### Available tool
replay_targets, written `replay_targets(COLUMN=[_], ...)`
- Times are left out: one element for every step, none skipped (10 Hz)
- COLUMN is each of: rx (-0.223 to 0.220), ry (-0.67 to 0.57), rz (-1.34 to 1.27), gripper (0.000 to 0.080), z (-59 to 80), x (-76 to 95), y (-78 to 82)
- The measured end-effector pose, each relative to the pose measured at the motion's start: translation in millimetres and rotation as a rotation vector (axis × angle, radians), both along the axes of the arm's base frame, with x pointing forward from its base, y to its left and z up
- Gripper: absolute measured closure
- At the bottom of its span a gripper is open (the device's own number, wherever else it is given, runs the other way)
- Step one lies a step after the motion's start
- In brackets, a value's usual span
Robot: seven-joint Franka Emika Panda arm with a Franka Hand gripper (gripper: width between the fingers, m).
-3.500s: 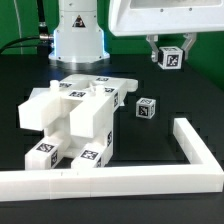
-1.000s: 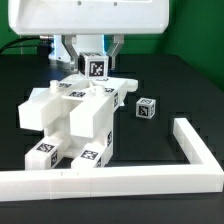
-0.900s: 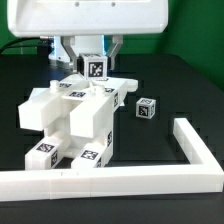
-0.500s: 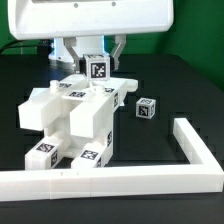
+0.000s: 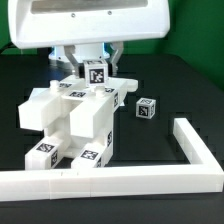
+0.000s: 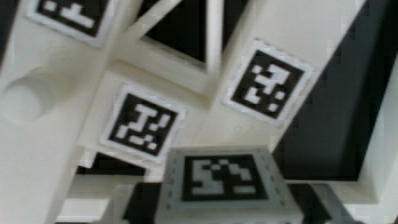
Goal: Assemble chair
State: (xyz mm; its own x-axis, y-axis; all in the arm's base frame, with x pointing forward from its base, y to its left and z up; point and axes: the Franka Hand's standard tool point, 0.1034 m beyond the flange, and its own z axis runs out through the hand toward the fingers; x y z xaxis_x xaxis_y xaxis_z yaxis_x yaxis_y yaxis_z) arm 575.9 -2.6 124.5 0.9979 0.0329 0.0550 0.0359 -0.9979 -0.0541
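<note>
**cube poised over half-built chair**

the gripper [image 5: 97, 66] has its two fingers clamped on a small cube [image 5: 97, 72], tagged face toward the exterior camera. it hangs just above the far end of the chair structure [image 5: 75, 115], the chunky white stack of slabs and blocks in the middle of the black table [image 5: 185, 95]. whether the cube touches the top slab cannot be told from here. a second loose cube [image 5: 146, 108] sits apart on the exterior view's right, and the border rail [image 5: 195, 150] runs along the near edge.

judging by the pose, the step in hand is seating this cube on the structure. the next move appears to call for a short, straight descent with the cube squared to its seat, then a release only once it is bedded. a slight skew could jam it or nudge the stacked parts.

the exterior view gives the whole layout and the cube's height over the assembly, and both fingers of the claw show below the arm's housing. the wrist view looks past the held small cube [image 6: 222, 180], flanked by a dark fingertip [image 6: 324, 200]. below it show the tagged white faces of the chair structure [image 6: 143, 122] and dark gaps between parts, alignment detail the exterior camera cannot see.
</note>
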Motion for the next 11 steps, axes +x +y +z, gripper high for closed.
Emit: replay_targets(rx=[0.0,0.0,-0.004,-0.006,-0.01,-0.011,-0.012,-0.014,-0.02,-0.022,-0.024], ry=[0.004,0.004,0.004,0.003,0.004,0.005,0.007,0.01,0.008,0.006,0.006], rz=[0.001,0.001,0.002,0.002,0.003,0.001,0.0,-0.002,-0.002,-0.002,-0.002], gripper=[0.0522,0.0522,0.0522,0.0522,0.0522,0.0522,0.0522,0.0522,0.0522,0.0523,0.0523], z=[-1.6,-1.9,-1.9,-2.3,-4.1,-4.9,-6.2,-8.5,-11.9,-13.1,-14.2], x=[-1.3,-1.5,-0.6,1.5,2.9,3.0,2.8,2.2,2.4,2.7,2.7], y=[0.8,0.8,1.0,0.9,0.5,-0.5,-1.9,-3.0,-4.3,-3.9,-4.2])
